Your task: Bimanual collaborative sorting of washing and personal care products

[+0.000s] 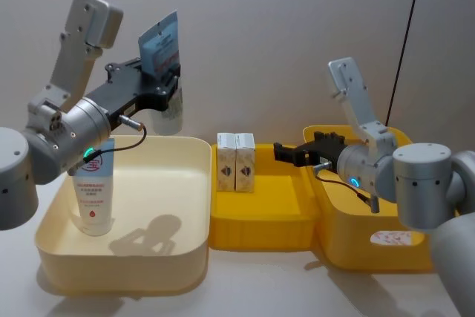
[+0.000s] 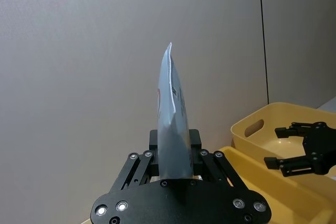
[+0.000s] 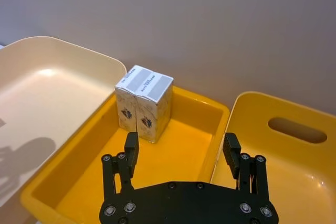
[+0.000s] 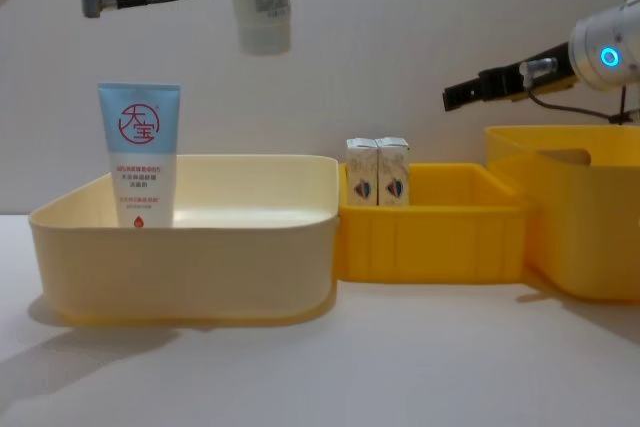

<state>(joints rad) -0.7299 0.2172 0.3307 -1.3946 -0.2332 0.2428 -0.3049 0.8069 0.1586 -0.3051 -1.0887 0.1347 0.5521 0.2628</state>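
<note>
- A light blue tube with red round logo (image 1: 95, 197) stands upright at the near-left of the cream bin (image 1: 119, 266), cap end down. It is judged light and soft-walled, so it would best be taken low on the stiffer body near the cap, not at the flat crimp.
- The right gripper (image 3: 181, 146) is held above the middle yellow bin (image 1: 261, 237), beside the right yellow bin (image 1: 349, 244). Its jaws are spread wide and nothing is carried.
- Two small white cartons (image 3: 143, 100) stand upright and touching at the far-left corner of the middle yellow bin. They are judged light, stiff but easily crushed. A gentle hold across the flat side faces is advised, and because they stand tight together, they may have to be taken as a pair or from the outer faces.
- Farthest and highest, a pale blue-white tapering tube (image 1: 159, 44) is clamped by the left gripper (image 2: 175, 142) above the far side of the cream bin, crimped end up and cap hanging down. The jaws are closed across the body above the cap. The thin plastic is judged pliable and somewhat slippery, so a firm but not squeezing pinch near the fuller part seems safest.
</note>
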